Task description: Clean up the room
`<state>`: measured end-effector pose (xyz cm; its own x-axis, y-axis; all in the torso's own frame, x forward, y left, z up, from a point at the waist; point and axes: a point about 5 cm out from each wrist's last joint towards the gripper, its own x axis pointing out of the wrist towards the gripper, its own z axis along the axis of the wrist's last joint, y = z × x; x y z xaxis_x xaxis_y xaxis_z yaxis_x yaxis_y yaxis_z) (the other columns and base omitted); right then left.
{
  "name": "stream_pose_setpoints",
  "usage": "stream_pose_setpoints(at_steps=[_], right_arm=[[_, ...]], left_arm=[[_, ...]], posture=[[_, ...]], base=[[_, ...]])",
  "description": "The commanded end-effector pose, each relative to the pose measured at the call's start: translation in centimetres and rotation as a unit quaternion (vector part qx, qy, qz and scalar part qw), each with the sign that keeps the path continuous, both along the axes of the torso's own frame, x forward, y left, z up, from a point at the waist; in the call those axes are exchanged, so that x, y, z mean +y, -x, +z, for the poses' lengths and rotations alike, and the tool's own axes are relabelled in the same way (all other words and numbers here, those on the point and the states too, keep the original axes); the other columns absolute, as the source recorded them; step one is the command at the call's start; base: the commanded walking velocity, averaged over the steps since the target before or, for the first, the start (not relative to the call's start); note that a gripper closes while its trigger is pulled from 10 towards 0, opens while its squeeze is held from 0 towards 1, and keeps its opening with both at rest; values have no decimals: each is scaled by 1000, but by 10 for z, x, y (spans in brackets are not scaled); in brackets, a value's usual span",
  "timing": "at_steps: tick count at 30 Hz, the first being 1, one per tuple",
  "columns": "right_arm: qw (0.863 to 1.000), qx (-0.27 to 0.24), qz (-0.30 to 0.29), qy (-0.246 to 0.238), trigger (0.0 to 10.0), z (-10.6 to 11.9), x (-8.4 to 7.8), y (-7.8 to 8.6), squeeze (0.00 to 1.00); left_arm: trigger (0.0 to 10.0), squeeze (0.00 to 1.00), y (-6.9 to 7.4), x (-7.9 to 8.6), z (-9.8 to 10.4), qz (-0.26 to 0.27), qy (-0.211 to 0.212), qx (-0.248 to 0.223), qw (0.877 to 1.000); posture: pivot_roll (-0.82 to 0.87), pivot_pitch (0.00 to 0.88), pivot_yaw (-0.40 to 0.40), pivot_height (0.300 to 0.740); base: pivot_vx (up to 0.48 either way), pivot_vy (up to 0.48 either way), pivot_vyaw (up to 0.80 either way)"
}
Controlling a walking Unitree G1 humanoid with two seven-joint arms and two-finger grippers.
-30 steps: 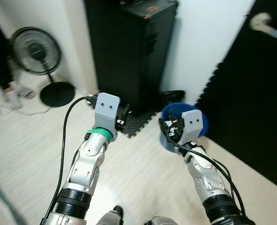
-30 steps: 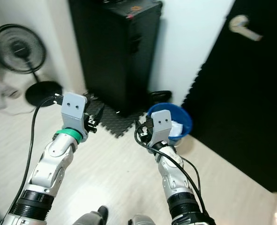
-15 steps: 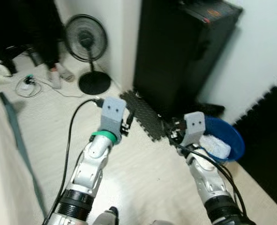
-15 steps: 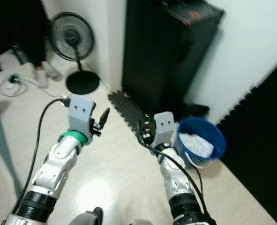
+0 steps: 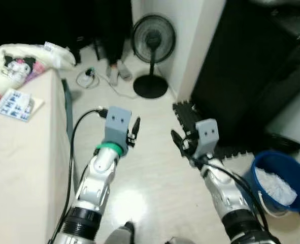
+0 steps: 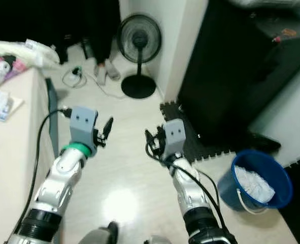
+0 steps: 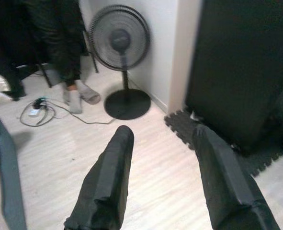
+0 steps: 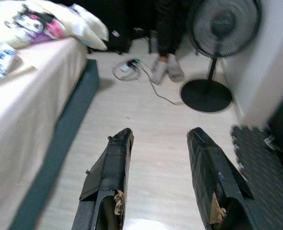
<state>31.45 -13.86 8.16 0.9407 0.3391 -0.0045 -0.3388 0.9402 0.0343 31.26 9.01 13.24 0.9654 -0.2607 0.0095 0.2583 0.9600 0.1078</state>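
Both arms are held up in front of me over the pale wood floor. My left gripper (image 7: 163, 132) is open with nothing between its fingers, and faces a standing fan (image 7: 119, 40). My right gripper (image 8: 160, 135) is also open and empty, and faces the floor beside the bed (image 8: 31, 91). On the bed lie a cartoon-print pillow (image 5: 20, 61) and a small printed packet (image 5: 13, 103). A blue bucket (image 5: 283, 163) holding white crumpled material stands on the floor at my right.
A tall black cabinet (image 5: 251, 66) stands against the white wall, with black foam mats (image 5: 188, 114) at its foot. Beside the fan's base, a person's slippered feet (image 5: 117, 75) stand next to a power strip and cable (image 5: 88, 77).
The camera has swung left: the door and bucket slid to the right, and the bed, fan and feet moved toward the centre. Both grippers stay open, held in front.
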Motion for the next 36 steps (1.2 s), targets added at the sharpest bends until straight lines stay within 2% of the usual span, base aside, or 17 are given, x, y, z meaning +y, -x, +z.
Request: stream_pose_setpoints(at_steps=[1,5,24,28,36], right_arm=[[1000,11,3,0,10000,-7,1,4,0],[1000,6,-2,-6,10000,-5,0,3,0],[1000,14,-11,-6,10000,-9,-8,3,0],[999,29,-27,12,10000,-17,-22,4,0],[999,34,-35,16,10000,-20,-28,6,0]], left_arm=[[10000,0,0,4,-7,9,-4,13,1000],[10000,0,-1,4,-7,13,0,13,1000],[10000,0,-3,1,-11,7,2,14,1000],[10000,0,-1,-1,-19,1,-3,22,1000],[10000,0,0,-2,-22,-3,-4,26,1000]], posture=[[-30,0,-9,735],[-35,0,-10,735],[-49,0,-13,735],[-55,0,-13,735],[-60,0,-9,735]], base=[[0,0,794],[156,0,634],[436,0,0],[433,0,0],[430,0,0]])
